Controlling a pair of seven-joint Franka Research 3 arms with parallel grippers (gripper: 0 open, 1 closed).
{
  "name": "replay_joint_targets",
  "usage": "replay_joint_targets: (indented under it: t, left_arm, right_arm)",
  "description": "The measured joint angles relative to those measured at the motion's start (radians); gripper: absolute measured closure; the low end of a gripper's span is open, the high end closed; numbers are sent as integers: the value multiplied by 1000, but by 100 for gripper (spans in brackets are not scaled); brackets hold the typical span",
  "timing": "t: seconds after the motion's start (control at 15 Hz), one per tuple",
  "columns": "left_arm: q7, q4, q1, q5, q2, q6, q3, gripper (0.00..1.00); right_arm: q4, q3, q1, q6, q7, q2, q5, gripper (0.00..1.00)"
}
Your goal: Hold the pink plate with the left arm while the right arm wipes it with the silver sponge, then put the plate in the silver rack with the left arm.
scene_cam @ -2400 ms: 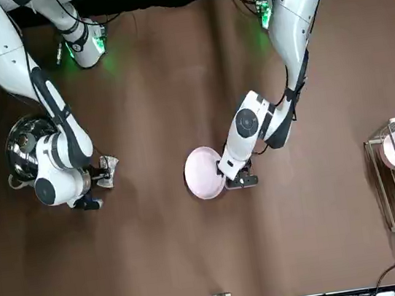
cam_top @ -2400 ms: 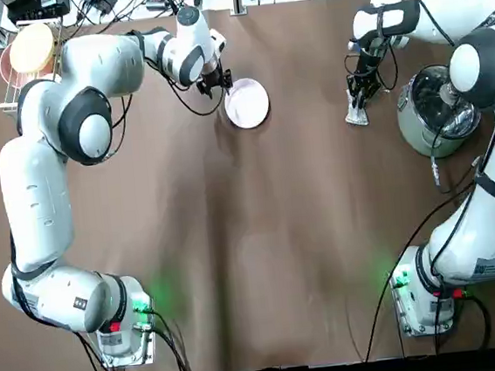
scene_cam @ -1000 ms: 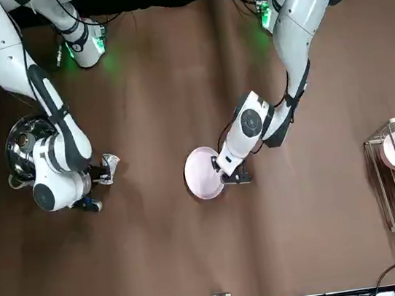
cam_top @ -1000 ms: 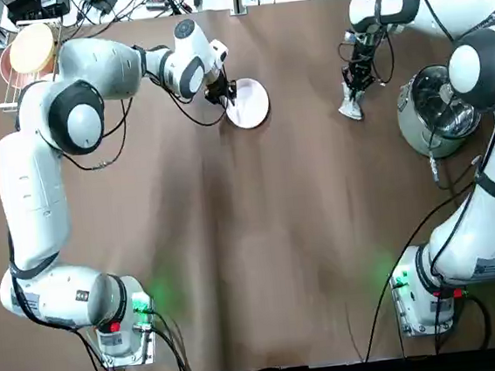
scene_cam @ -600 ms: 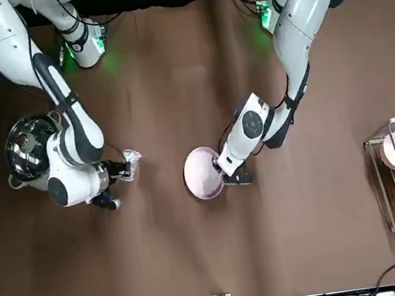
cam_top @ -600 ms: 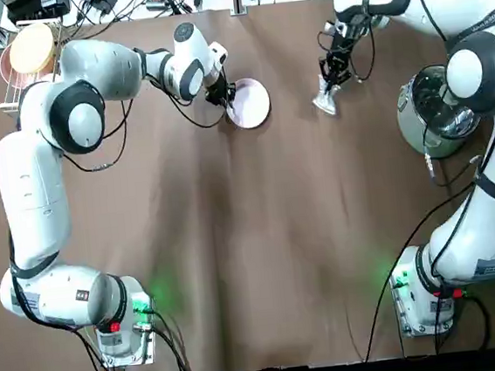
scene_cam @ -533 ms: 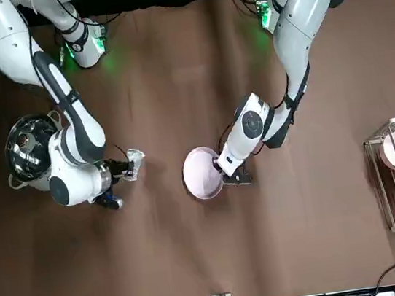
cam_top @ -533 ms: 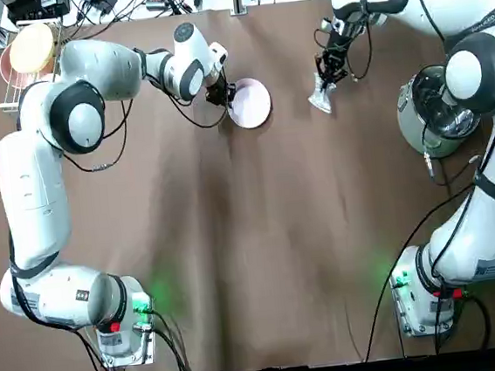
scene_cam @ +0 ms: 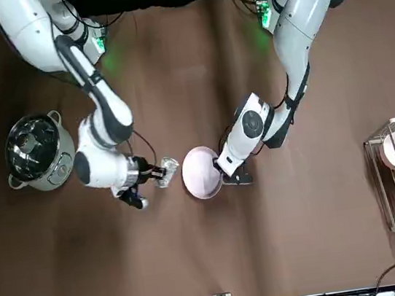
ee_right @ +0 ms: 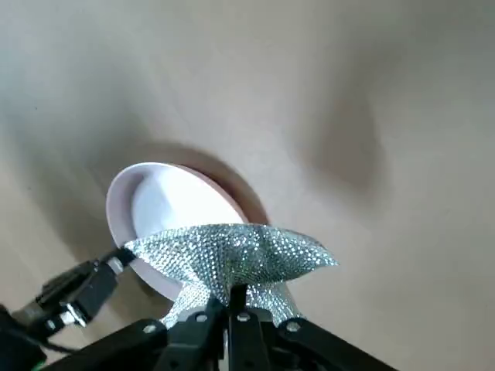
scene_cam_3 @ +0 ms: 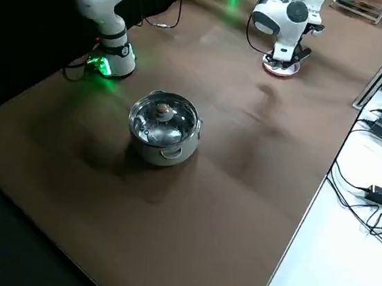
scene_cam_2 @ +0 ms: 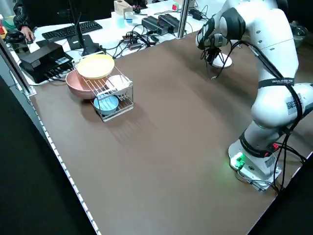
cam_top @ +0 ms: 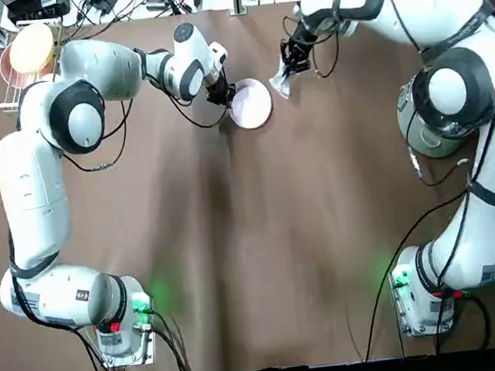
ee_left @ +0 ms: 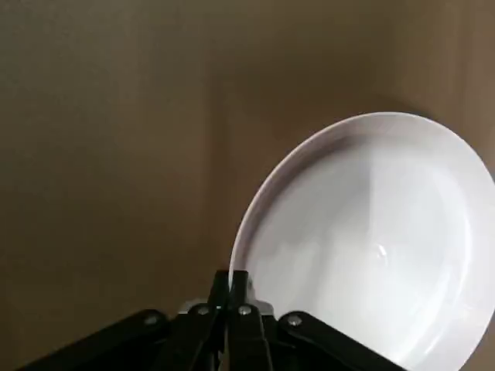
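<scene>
The pink plate (cam_top: 252, 103) is near the table's far edge, tilted, with my left gripper (cam_top: 224, 92) shut on its rim. In the left wrist view the fingers (ee_left: 230, 283) pinch the edge of the pink plate (ee_left: 371, 239). My right gripper (cam_top: 288, 65) is shut on the silver sponge (cam_top: 279, 82), which hangs just to the right of the plate, close but apart from it. The right wrist view shows the silver sponge (ee_right: 232, 255) above the pink plate (ee_right: 166, 220). The silver rack (scene_cam: 390, 198) stands at the far left corner of the table.
The rack (scene_cam_2: 116, 104) holds a cream-yellow dish (scene_cam_2: 95, 66), a pink bowl (scene_cam_2: 78, 84) and a small blue dish (scene_cam_2: 106, 104). A steel pot with a glass lid (scene_cam: 32, 153) sits to the right, partly under the right arm. Cables and devices lie beyond the far edge.
My right gripper has carried the sponge leftward from beside the pot to just right of the plate. The left gripper has closed on the plate's rim and tilted it a little.
</scene>
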Motion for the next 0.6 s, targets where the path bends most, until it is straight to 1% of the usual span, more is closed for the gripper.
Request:
replay_joint_targets:
  t: [0.2,0.33,0.6]
  left_arm:
    - [-1,0,0,0,0,0,0,97]
    - [-2,0,0,0,0,0,0,97]
    - [-4,0,-1,0,0,0,0,97]
  right_arm:
    - [-1,-1,59,110,23,50,60,96]
    - [-1,-1,101,171,47,80,76,96]
    - [0,-1,160,208,94,113,76,96]
